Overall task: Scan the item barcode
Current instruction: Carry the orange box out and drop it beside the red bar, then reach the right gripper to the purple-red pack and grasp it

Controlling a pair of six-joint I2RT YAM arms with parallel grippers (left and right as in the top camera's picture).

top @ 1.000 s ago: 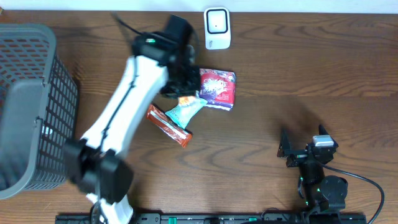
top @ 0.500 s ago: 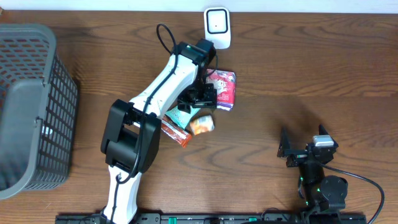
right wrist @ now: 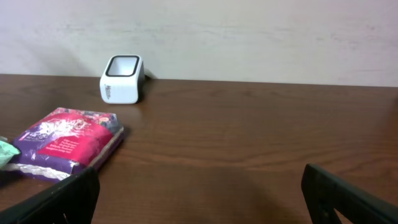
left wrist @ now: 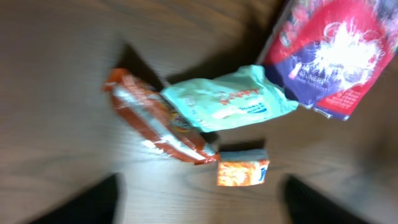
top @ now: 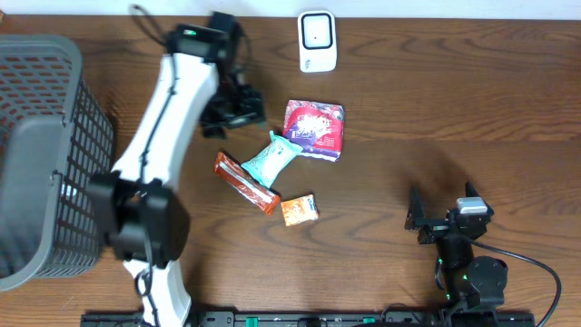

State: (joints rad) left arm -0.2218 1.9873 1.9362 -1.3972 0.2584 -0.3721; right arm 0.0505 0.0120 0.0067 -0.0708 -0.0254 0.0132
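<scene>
Several snack items lie mid-table: a red and purple packet (top: 315,130) (left wrist: 336,56) (right wrist: 68,140), a teal packet (top: 272,159) (left wrist: 230,102), an orange-red bar (top: 245,182) (left wrist: 155,118) and a small orange packet (top: 298,210) (left wrist: 242,173). The white barcode scanner (top: 317,41) (right wrist: 122,79) stands at the table's back edge. My left gripper (top: 234,118) (left wrist: 199,211) hovers open and empty, left of the red packet and behind the bar. The right gripper (top: 442,211) (right wrist: 202,205) rests open and empty at the front right, facing the scanner.
A grey wire basket (top: 45,154) stands at the table's left edge. Bare wood lies between the items and the right gripper. The left arm (top: 163,118) stretches from the front edge toward the back.
The left gripper opened and let go of the small orange packet, which now lies in front of the bar. The left arm then swung back and to the left. The right arm stayed still.
</scene>
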